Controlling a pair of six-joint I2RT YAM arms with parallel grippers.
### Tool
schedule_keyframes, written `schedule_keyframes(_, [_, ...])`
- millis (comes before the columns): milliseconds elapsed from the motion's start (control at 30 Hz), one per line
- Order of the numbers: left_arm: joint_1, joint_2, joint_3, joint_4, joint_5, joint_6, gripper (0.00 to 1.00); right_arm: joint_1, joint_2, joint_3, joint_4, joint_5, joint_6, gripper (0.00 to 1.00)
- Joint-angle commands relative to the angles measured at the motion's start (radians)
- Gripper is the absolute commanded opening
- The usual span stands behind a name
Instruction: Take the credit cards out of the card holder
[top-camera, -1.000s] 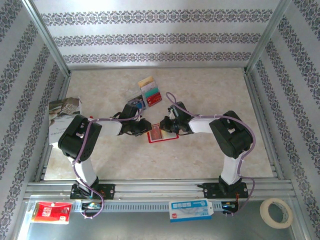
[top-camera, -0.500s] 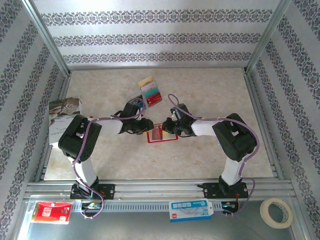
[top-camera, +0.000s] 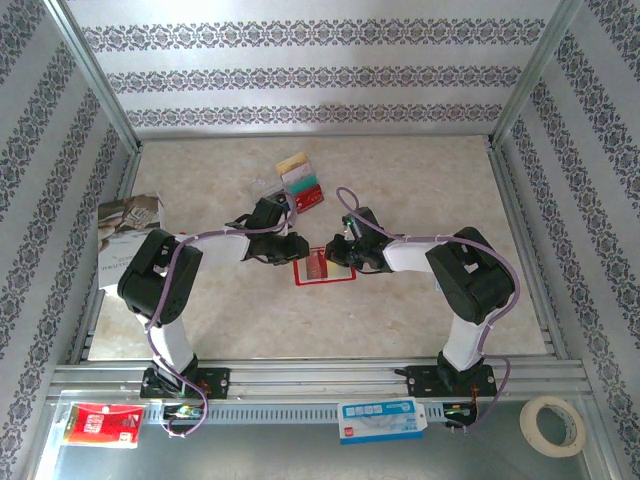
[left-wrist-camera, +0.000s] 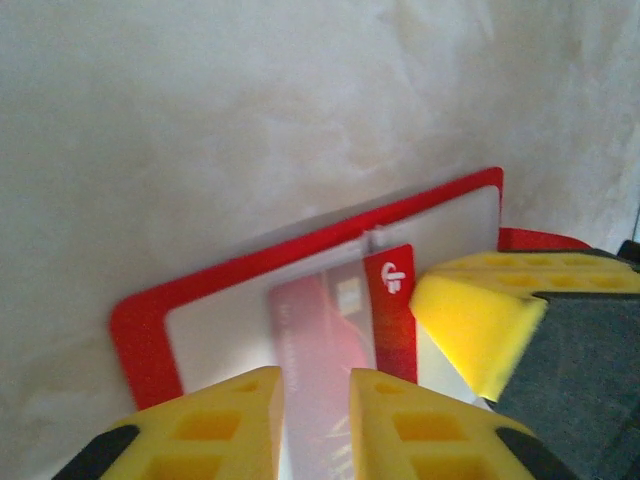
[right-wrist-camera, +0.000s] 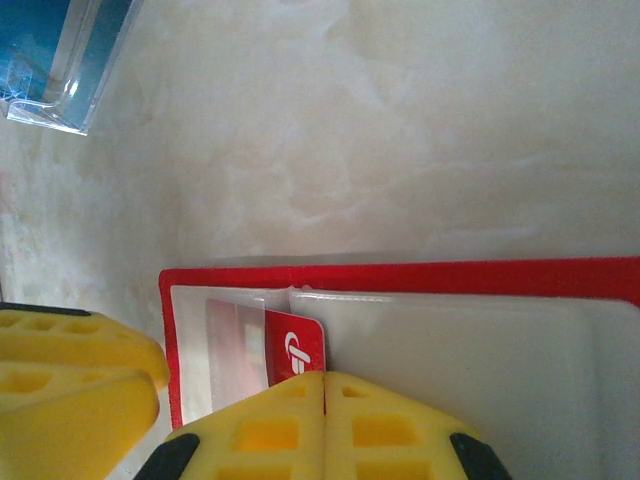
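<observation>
The left claw (left-wrist-camera: 315, 420) is narrow, its tips over the red card (left-wrist-camera: 390, 300), which lies mostly in the clear pocket (left-wrist-camera: 230, 320) of the card holder (left-wrist-camera: 140, 320) directly beneath; a grip I cannot confirm. Better to slide the card flat toward its free end. There the closed right claw (right-wrist-camera: 323, 415) rests on the holder, crowding the exit. Loose cards (top-camera: 303, 185) lie beyond, apart.

Beige marbled table (top-camera: 250, 320), floral-striped wallpapered walls (top-camera: 300, 75)

Magazine (top-camera: 128, 235), tape roll (top-camera: 553, 424), red packet (top-camera: 100, 423)
</observation>
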Motion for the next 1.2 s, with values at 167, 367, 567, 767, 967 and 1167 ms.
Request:
schedule_keyframes(167, [-0.013,0.064,0.038,-0.116,-0.073,0.059,0.20,-0.011,0.012,0.006,-0.007,-0.019,0.008,0.08])
schedule_keyframes(367, [-0.014,0.096,0.021,-0.096,-0.062,0.052,0.18,-0.010,0.029,-0.008,0.048,-0.091,0.040,0.18])
schedule_keyframes(567, [-0.013,0.114,0.013,-0.088,-0.058,0.055,0.17,-0.005,0.054,0.005,0.079,-0.119,0.063,0.20])
schedule_keyframes(767, [-0.013,0.106,0.010,-0.089,-0.064,0.056,0.18,-0.013,0.031,-0.004,0.073,-0.077,0.053,0.11])
schedule_keyframes(967, [-0.014,0.065,0.013,-0.097,-0.099,0.062,0.24,-0.039,-0.090,-0.074,0.061,0.032,0.010,0.01])
schedule_keyframes(1167, [-0.010,-0.022,0.008,-0.065,-0.148,0.078,0.35,-0.065,-0.255,-0.182,0.181,0.072,-0.005,0.00])
